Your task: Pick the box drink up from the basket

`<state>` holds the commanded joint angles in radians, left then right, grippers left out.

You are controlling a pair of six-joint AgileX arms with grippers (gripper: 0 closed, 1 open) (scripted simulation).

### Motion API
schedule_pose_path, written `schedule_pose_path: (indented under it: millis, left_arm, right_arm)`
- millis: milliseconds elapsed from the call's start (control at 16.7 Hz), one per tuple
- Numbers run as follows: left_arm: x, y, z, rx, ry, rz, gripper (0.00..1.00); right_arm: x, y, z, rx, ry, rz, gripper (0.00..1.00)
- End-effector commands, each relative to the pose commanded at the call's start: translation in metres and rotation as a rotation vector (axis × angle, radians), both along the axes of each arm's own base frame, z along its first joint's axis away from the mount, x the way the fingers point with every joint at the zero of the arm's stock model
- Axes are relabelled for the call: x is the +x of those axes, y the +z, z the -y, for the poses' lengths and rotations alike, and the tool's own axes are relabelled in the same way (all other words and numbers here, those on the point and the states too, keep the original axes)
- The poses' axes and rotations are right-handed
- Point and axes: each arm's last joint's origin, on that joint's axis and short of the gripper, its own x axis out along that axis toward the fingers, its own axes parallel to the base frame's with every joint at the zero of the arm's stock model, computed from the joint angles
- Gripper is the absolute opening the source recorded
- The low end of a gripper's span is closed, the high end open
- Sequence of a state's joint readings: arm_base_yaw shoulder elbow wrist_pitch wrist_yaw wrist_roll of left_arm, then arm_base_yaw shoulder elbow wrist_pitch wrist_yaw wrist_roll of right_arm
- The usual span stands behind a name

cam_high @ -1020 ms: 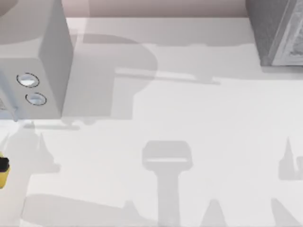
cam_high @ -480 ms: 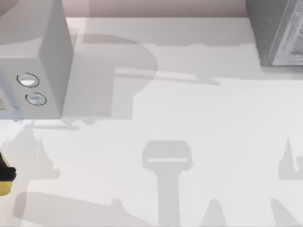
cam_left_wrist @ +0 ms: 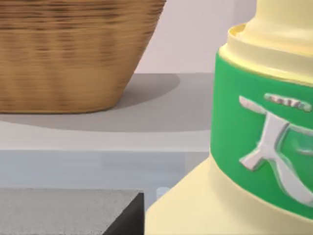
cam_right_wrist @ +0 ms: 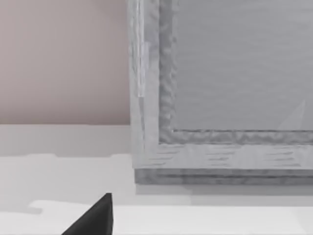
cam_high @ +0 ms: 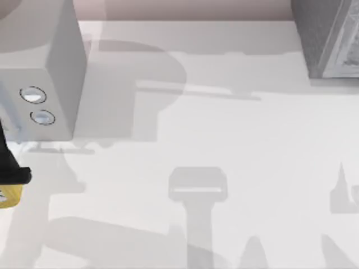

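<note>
The box drink [cam_left_wrist: 254,147] looms close in the left wrist view, with a pale yellow body and a green label band carrying a white mark. In the top view a bit of its yellow body [cam_high: 10,195] pokes in at the left edge, under my black left gripper [cam_high: 14,172], which is shut on it. The woven brown basket [cam_left_wrist: 68,54] stands behind the drink on a grey surface, apart from it. My right gripper [cam_right_wrist: 93,220] is parked facing a grey box.
A grey appliance [cam_high: 50,61] with two round knobs [cam_high: 32,95] stands at the table's back left, just beyond the left gripper. A grey textured box [cam_high: 328,39] occupies the back right corner. The white tabletop [cam_high: 224,140] lies between them.
The left gripper and the yellow drink have come further into the top view from the left edge, shifting right and toward the back. The right side has not moved.
</note>
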<state>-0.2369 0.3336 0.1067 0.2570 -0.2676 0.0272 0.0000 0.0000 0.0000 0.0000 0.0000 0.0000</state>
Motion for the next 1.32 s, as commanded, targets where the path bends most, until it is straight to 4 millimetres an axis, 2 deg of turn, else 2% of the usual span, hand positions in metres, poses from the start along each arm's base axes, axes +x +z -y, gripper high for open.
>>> schedule_pose_path:
  millis: [180, 420, 660, 900, 1080, 1320]
  left_arm:
    - [0.016, 0.020, 0.022, -0.001, 0.029, 0.027, 0.00]
    - [0.039, 0.033, 0.069, -0.011, 0.088, 0.037, 0.00]
    - [0.050, 0.025, 0.126, -0.017, 0.160, 0.020, 0.00]
    - [0.046, 0.005, 0.173, -0.014, 0.223, -0.002, 0.00]
    - [0.040, -0.005, 0.191, -0.015, 0.250, -0.011, 0.00]
    - [0.039, -0.007, 0.194, -0.015, 0.254, -0.013, 0.00]
  right_arm:
    - [0.000, 0.000, 0.000, 0.000, 0.000, 0.000, 1.00]
    - [0.000, 0.000, 0.000, 0.000, 0.000, 0.000, 1.00]
    - [0.000, 0.000, 0.000, 0.000, 0.000, 0.000, 1.00]
    - [0.000, 0.000, 0.000, 0.000, 0.000, 0.000, 1.00]
    - [0.000, 0.000, 0.000, 0.000, 0.000, 0.000, 1.00]
    - [0.000, 0.000, 0.000, 0.000, 0.000, 0.000, 1.00]
